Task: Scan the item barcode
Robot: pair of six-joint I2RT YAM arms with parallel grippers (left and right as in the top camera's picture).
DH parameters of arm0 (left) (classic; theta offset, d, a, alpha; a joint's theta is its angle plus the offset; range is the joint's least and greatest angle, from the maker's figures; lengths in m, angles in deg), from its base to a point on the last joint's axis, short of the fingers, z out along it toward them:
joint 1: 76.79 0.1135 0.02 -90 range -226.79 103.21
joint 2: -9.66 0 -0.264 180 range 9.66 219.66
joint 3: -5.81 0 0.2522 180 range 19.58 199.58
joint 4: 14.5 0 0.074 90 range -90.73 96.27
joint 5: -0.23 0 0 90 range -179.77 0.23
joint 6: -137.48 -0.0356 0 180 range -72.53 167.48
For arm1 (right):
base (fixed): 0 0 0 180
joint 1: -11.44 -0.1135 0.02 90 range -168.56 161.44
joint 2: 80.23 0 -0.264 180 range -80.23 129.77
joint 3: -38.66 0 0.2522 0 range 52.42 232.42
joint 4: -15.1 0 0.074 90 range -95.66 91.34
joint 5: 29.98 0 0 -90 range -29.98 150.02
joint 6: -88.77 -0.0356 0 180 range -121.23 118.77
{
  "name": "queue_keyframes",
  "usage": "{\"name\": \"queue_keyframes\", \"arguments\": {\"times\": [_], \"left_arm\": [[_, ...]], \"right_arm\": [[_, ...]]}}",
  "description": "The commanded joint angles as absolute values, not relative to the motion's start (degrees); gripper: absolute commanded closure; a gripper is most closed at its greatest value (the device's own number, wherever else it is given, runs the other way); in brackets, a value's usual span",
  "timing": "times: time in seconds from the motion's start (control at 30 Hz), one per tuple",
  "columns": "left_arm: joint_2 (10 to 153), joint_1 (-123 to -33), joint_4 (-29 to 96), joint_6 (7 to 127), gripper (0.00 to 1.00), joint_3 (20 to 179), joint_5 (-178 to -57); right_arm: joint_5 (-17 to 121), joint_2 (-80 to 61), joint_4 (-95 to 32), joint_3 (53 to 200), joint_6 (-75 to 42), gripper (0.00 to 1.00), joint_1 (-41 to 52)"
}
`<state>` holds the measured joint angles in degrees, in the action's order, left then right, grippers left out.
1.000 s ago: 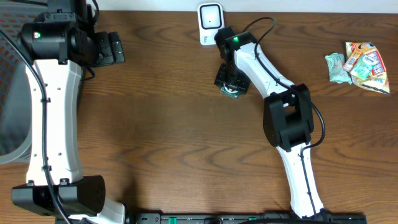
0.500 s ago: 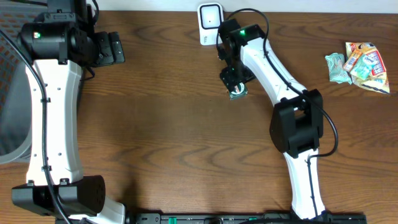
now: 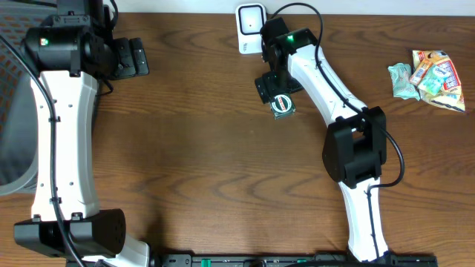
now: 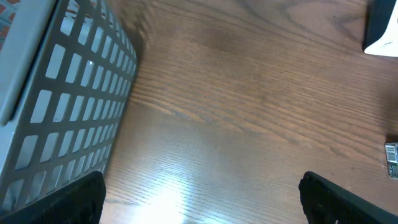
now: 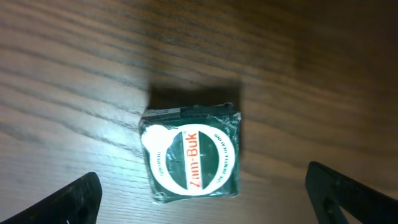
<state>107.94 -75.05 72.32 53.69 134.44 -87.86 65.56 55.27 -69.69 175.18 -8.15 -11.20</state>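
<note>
Overhead: left gripper (image 4: 202,198) parked near the far edge of the dark wooden table (image 3: 185,163), jaws spread wide on nothing, grey lattice basket (image 4: 62,93) alongside; then white scanner (image 3: 251,21), and near it right gripper (image 5: 208,194) hanging over the small green Zam-Buk box (image 3: 282,105), jaws fully apart, nothing held. Lies flat, label up. Likely light, stiff, glossy, slightly slippery; best pinched across opposite flat sides. Far right, crinkly snack packets (image 3: 429,73)
</note>
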Motion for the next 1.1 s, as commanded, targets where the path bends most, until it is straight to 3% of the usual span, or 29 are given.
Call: {"name": "queue_keyframes", "arguments": {"times": [0.0, 0.3, 0.53, 0.77, 1.07], "left_arm": [[108.16, -74.81, 72.34, 54.2, 0.02, 134.16, -86.94], [108.16, -74.81, 72.34, 54.2, 0.02, 134.16, -86.94], [108.16, -74.81, 72.34, 54.2, 0.02, 134.16, -86.94], [108.16, -74.81, 72.34, 54.2, 0.02, 134.16, -86.94], [108.16, -74.83, 72.34, 54.2, 0.02, 134.16, -86.94]], "right_arm": [[63.7, 54.11, -69.78, 175.05, -18.57, 0.01, -10.89], [50.63, 54.11, -69.95, 175.05, -22.0, 0.01, -11.42], [50.26, 54.11, -69.23, 175.05, -22.68, 0.01, -12.03], [58.63, 54.13, -70.1, 175.02, -54.55, 0.01, -12.09], [61.02, 54.13, -69.19, 174.87, -68.38, 0.01, -12.14]]}}
